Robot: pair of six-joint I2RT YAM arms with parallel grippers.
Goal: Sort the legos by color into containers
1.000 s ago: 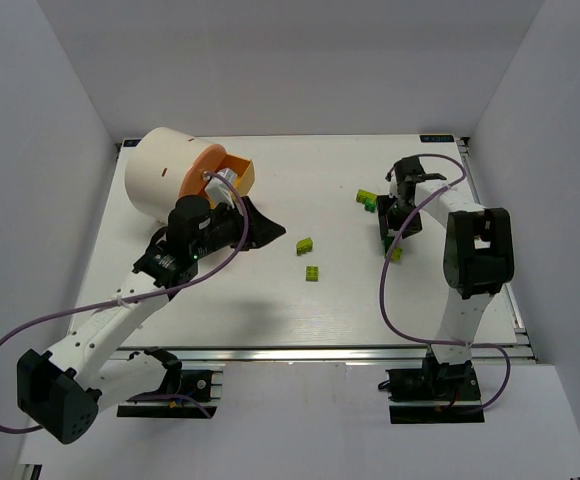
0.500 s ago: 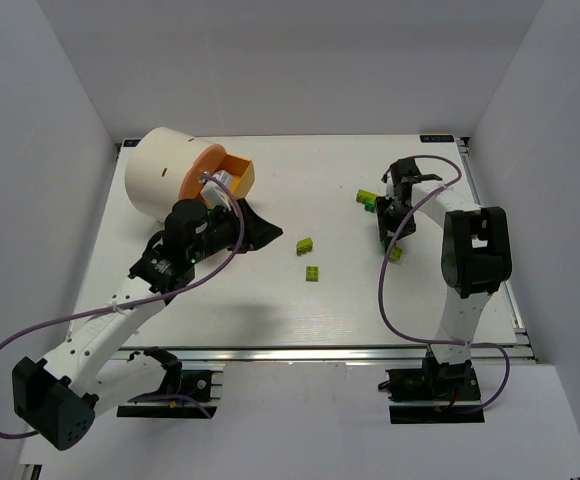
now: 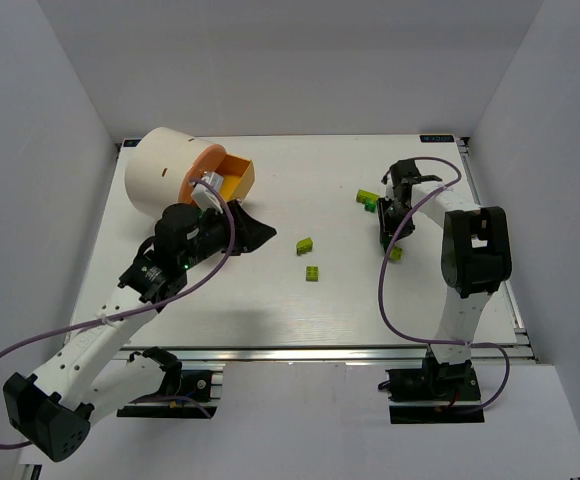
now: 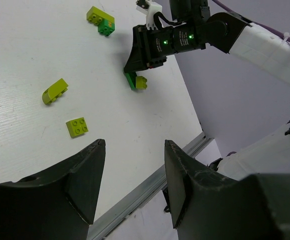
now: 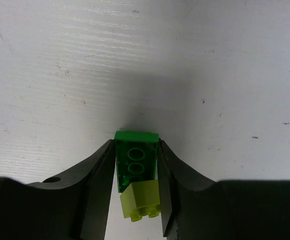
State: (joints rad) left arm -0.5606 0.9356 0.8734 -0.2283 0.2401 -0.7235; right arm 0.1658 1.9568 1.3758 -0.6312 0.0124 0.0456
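My right tool point(image 5: 136, 150) is clamped on the dark green lego point(image 5: 136, 164) by its flat sides, down at the desk point(image 5: 210, 75), a yellow-green lego point(image 5: 140, 201) stuck to its near end; light, stiff, slick, I judge; left tool point(image 4: 133, 146) apart, empty; orange tray point(image 3: 238, 178) far across.

White matte tabletop point(image 3: 270, 310), with fine grain and a few scuffs visible in the wrist views. Plain white panels box it in on three sides: back wall point(image 3: 290, 60), left wall point(image 3: 30, 200), right wall point(image 3: 560, 200). Aluminium extrusion rail point(image 3: 300, 352) along near edge. Lighting even and diffuse, shadows soft.
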